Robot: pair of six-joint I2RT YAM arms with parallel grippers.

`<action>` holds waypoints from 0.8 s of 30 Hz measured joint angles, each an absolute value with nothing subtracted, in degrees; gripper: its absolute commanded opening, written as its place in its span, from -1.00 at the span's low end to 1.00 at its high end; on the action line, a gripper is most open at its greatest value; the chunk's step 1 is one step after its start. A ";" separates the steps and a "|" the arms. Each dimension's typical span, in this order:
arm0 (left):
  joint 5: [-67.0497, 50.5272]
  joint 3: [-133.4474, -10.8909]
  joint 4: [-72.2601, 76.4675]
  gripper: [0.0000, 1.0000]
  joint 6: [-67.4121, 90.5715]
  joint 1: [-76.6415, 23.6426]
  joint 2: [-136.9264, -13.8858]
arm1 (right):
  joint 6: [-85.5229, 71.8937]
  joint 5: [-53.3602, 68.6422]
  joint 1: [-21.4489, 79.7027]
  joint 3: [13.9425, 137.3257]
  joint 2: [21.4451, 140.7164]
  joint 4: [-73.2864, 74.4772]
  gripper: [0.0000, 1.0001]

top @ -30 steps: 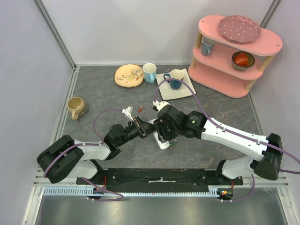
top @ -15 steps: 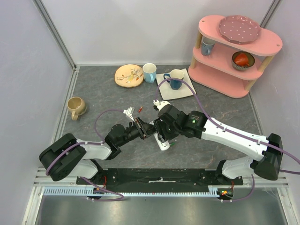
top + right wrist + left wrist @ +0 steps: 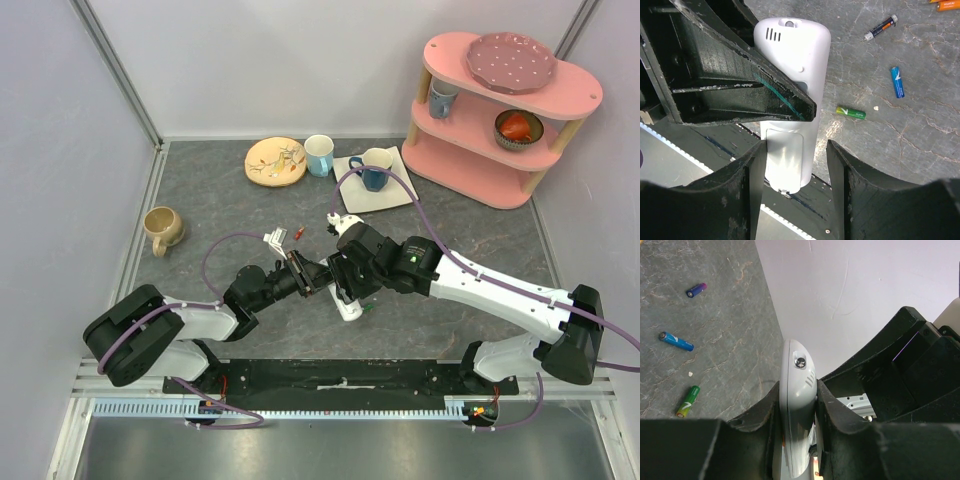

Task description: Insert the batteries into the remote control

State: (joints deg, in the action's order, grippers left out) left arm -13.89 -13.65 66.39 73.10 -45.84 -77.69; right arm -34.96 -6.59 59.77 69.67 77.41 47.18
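left hand [image 3: 797, 390]: closed, clamping the remote control [image 3: 795, 50] across its front and back faces and holding it tilted up off the desk [image 3: 200, 180].
right hand [image 3: 796, 146]: fingers apart, straddling the remote's lower end with a gap showing on one side; not gripping it as far as I can see.
remote: held up between both hands, its lower end hanging over the desk, short of the near edge rail [image 3: 340, 375].
compartment: the left finger is hiding most of that face, so I can't tell if it's open. No cell is showing inside.
small white piece [image 3: 272, 238]: lying beyond the remote, possibly the cover; too small to confirm.
batteries: green battery [image 3: 850, 113] is lying just beside the remote, blue battery [image 3: 897, 81] further out, dark battery [image 3: 881, 27] beyond that, and red-orange battery [image 3: 299, 232] on the far side. All are resting loose on the desk.
progress: judging loading as not begun; every cell is waiting to be picked and seated.
room: it's getting tight right at the remote, with both hands crowding it and the near edge close by. Bare desk is opening up beyond the remote toward the cells. The mug [image 3: 163, 228] and pink shelf [image 3: 505, 100] are sitting well apart from it.
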 measured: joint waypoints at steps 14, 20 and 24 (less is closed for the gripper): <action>-14.00 -13.65 66.32 -0.96 73.28 -45.82 -77.60 | -34.96 -6.98 58.89 69.69 77.43 45.82 0.20; -14.00 -13.65 66.11 -0.96 73.28 -45.82 -77.30 | -34.94 -6.48 58.13 69.69 77.43 45.04 0.21; -13.98 -13.65 66.08 -0.96 73.28 -45.82 -77.23 | -34.94 -6.24 57.76 69.69 77.43 44.66 0.21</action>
State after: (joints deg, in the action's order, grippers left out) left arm -13.98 -13.65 66.08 73.28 -45.82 -77.23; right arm -34.94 -6.24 57.76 69.69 77.43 44.66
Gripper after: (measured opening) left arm 0.324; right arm 0.602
